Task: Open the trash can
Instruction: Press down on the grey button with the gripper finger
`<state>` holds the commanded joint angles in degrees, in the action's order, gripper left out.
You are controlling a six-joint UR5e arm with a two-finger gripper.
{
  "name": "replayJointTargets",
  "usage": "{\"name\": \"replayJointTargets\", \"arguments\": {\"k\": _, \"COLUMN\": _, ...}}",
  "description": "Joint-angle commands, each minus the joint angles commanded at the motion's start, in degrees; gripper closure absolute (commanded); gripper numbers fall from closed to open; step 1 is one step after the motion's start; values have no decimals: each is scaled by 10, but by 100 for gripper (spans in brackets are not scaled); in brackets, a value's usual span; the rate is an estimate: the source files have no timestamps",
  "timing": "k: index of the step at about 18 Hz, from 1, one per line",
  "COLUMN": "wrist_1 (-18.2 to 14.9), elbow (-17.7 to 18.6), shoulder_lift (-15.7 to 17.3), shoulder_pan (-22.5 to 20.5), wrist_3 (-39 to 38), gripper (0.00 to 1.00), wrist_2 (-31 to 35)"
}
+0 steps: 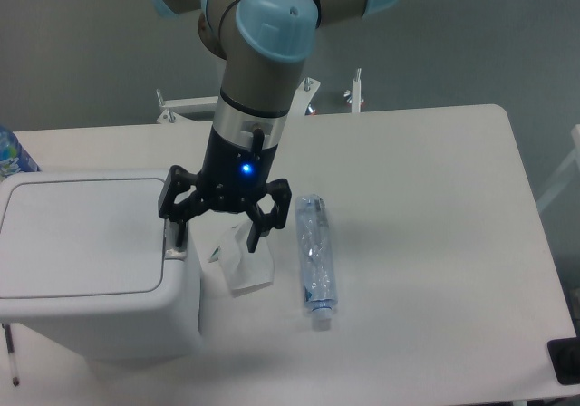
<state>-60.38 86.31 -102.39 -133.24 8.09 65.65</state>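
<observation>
My black two-finger gripper [220, 228] hung spread and empty at the right rim of the large white boxy plastic trash can [91, 265] on the table's front-left corner, one fingertip directly over its grey rectangular push-button [173, 241], lid closed.

Right half of the counter [435, 243] lies bare; at centre a plastic bottle [314, 263] and a small white packet [243, 263] crowd the spread hand [217, 229] beside the trash can [91, 261] at lower left

no readable text, labels too blurred (bottle's included)
</observation>
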Motion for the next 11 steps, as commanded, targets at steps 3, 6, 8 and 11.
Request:
{"name": "replayJointTargets", "arguments": {"k": 3, "wrist_1": 0, "elbow": 0, "shoulder_lift": -2, "shoulder_pan": 0, "wrist_3": 0, "gripper": 0, "wrist_2": 0}}
{"name": "replayJointTargets", "arguments": {"k": 6, "wrist_1": 8, "elbow": 0, "shoulder_lift": -3, "shoulder_pan": 0, "wrist_3": -1, "gripper": 0, "wrist_2": 0}}
{"name": "replayJointTargets", "arguments": {"k": 8, "wrist_1": 9, "elbow": -4, "shoulder_lift": -2, "shoulder_pan": 0, "wrist_3": -1, "gripper": 0, "wrist_2": 0}}
{"name": "replayJointTargets", "arguments": {"k": 11, "wrist_1": 8, "elbow": -27, "shoulder_lift": 2, "shoulder_pan": -2, "wrist_3": -4, "gripper": 0, "wrist_2": -2}}
